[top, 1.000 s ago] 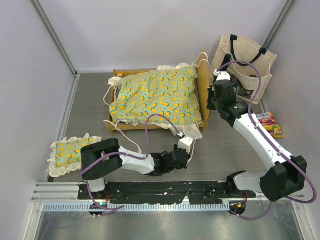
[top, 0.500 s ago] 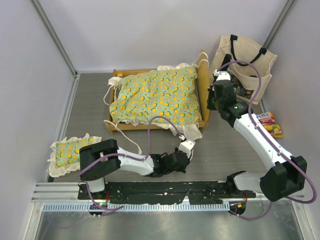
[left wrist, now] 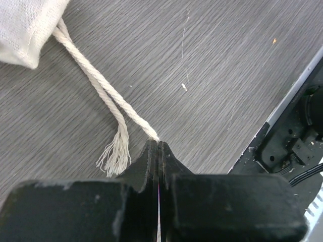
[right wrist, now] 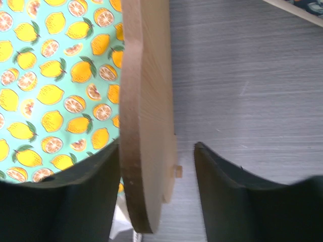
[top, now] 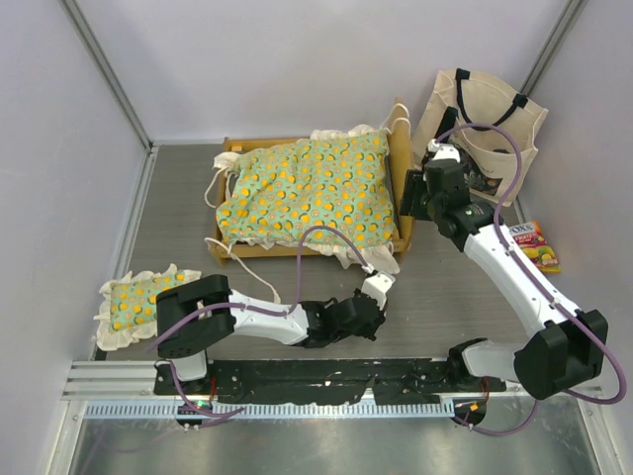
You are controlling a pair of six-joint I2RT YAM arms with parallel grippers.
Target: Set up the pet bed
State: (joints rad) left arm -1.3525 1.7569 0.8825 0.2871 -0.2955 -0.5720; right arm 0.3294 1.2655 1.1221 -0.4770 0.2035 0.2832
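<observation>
- Across the back of the grey table, near the middle: pet bed, a light-wood frame with its headboard at the right end, just beside the tote bag.
- Lying inside that frame: green citrus-print cushion, filling it but slightly askew, with the cream ruffle spilling over the near right corner onto the table.
- Leaning at the back right corner: cream tote bag, mouth open toward the bed. Something dark showing inside, too small to name.
- Astride the headboard: right gripper, jaws apart. One finger on the cushion side, the other clear of the wood on the outer side. Nothing clamped.
- Off at the near left, well apart from the bed: matching small pillow, not in the frame.
- On the table at the far right: a snack packet.
- Trailing from the ruffle corner: tie cord, two twisted strands. One frayed end lying loose, the other pinched in the left gripper, jaws pressed together on it.
- Probably the step in hand: drawing the cushion square by its tie.
  - Pull low and slow along the table.
  - Brace the headboard first, lest the light frame slide.
  - Mind the thin hold near the cord's end, likely to slip under a jerk.
</observation>
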